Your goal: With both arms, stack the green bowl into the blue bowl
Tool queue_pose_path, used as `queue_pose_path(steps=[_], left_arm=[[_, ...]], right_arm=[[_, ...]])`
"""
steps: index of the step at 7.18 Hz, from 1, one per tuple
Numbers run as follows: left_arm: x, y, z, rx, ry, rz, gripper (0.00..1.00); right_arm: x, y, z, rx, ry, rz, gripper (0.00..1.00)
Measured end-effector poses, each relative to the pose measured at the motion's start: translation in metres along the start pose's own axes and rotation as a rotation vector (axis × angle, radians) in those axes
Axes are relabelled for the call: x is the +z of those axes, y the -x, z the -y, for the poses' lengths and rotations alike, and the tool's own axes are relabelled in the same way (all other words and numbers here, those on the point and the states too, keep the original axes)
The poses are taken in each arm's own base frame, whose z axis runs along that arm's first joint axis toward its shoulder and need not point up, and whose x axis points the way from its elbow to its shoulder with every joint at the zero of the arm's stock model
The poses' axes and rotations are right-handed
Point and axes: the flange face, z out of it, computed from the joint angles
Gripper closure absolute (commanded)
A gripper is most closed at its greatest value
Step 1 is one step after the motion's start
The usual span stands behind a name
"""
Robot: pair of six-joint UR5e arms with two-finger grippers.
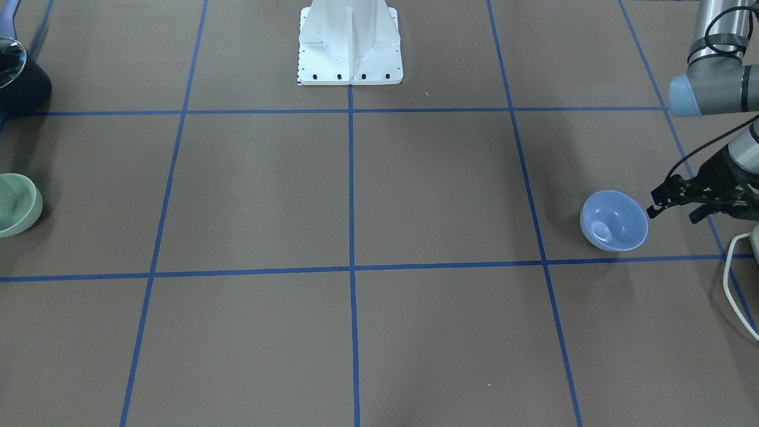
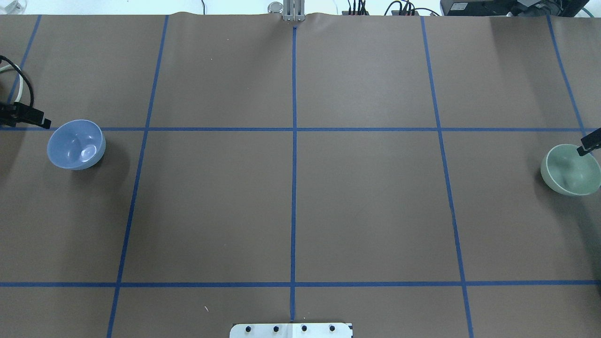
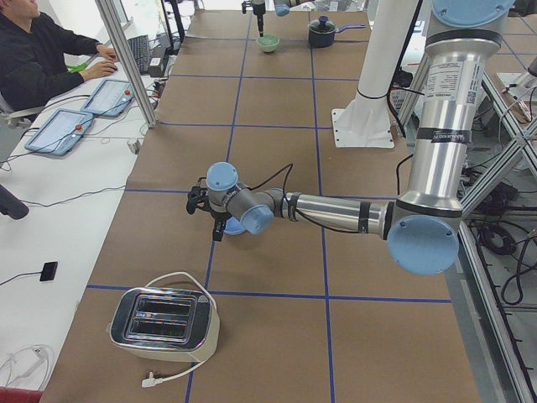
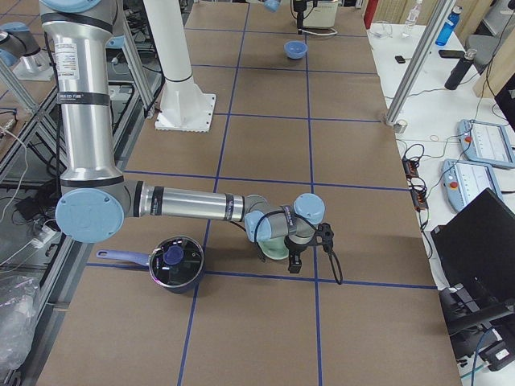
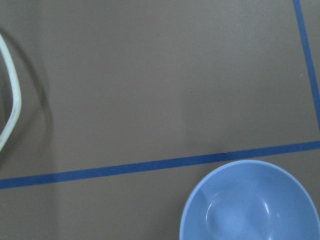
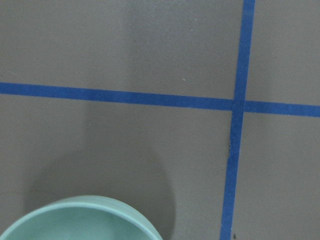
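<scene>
The blue bowl [image 1: 614, 220] stands upright on the table at the robot's far left; it also shows in the overhead view [image 2: 76, 144] and the left wrist view [image 5: 252, 202]. My left gripper [image 1: 673, 212] hovers just outside the bowl's outer rim, open and empty; one finger [image 2: 40, 121] shows overhead. The green bowl [image 2: 570, 170] stands upright at the robot's far right, cut by the frame edge in the front view [image 1: 15, 204], and shows in the right wrist view [image 6: 80, 220]. One finger [image 2: 589, 144] of my right gripper hangs over its far rim; the jaws look apart and hold nothing.
A dark lidded pot [image 4: 175, 264] stands near the green bowl. A silver toaster [image 3: 164, 323] with a white cord [image 1: 735, 279] lies beyond the blue bowl. The white pedestal [image 1: 350, 44] is at the robot's edge of the table. An operator [image 3: 33, 50] sits at a side desk.
</scene>
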Motion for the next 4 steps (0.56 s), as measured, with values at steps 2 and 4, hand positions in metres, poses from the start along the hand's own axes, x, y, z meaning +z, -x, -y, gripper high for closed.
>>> queue_pose_path(steps=[2,4], left_arm=[[0.009,-0.006,0.007,0.001,0.002,0.006,0.03],[0.022,-0.003,0.007,0.011,-0.007,0.019,0.03]], right_arm=[[0.003,0.0,-0.003,-0.001,0.005,0.0,0.0],[0.012,-0.008,-0.015,-0.01,0.0,0.004,0.0]])
